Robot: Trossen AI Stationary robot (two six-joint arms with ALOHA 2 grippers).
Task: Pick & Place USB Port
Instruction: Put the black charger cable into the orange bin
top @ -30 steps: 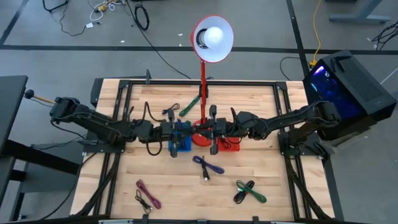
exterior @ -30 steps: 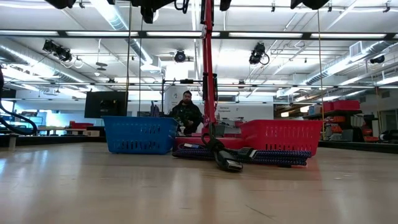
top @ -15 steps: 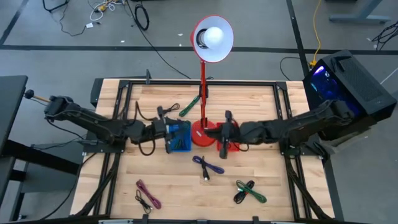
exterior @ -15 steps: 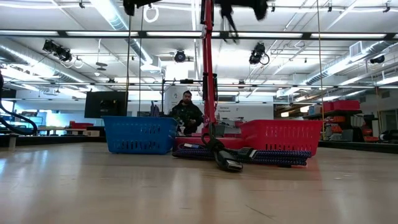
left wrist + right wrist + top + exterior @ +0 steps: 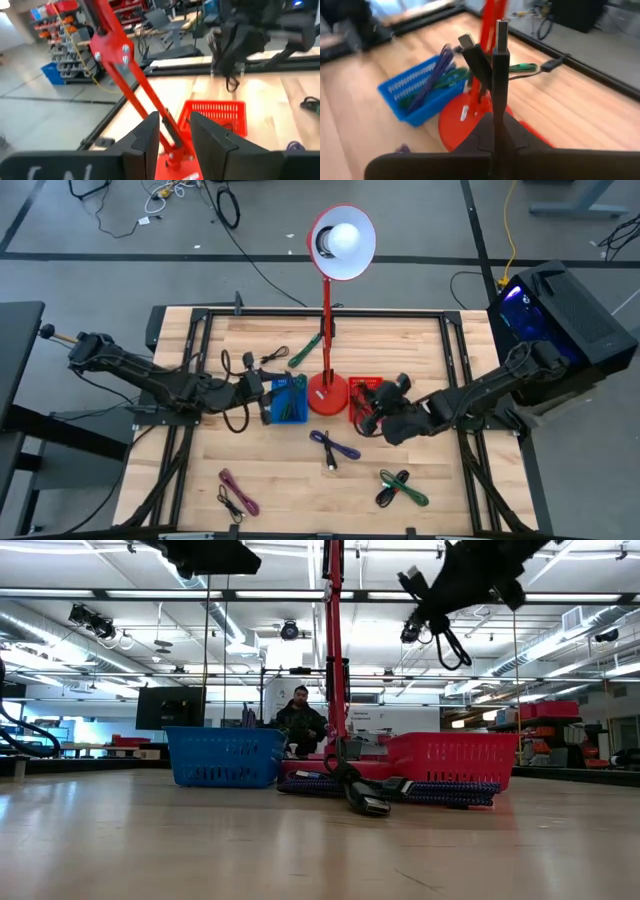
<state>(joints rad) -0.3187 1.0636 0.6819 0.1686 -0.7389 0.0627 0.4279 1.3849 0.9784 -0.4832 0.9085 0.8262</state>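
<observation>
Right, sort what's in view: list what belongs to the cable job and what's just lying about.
Job in hand:
- black USB cable, clamped in the shut right pincer
- red basket
- blue basket, cables inside
- purple cable
- green cable
- left pincer, open

Lying about:
- red lamp
- person behind the table

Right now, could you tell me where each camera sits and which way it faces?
High view: overhead, looking straight down on the table, both arms reaching in.
Low view: at table-top height, looking level past the blue basket; arms at the top.
Left wrist view: on the left arm, past the open left gripper to the red basket.
Right wrist view: on the right arm, its right gripper shut on a black cable.
All four share the red lamp.
</observation>
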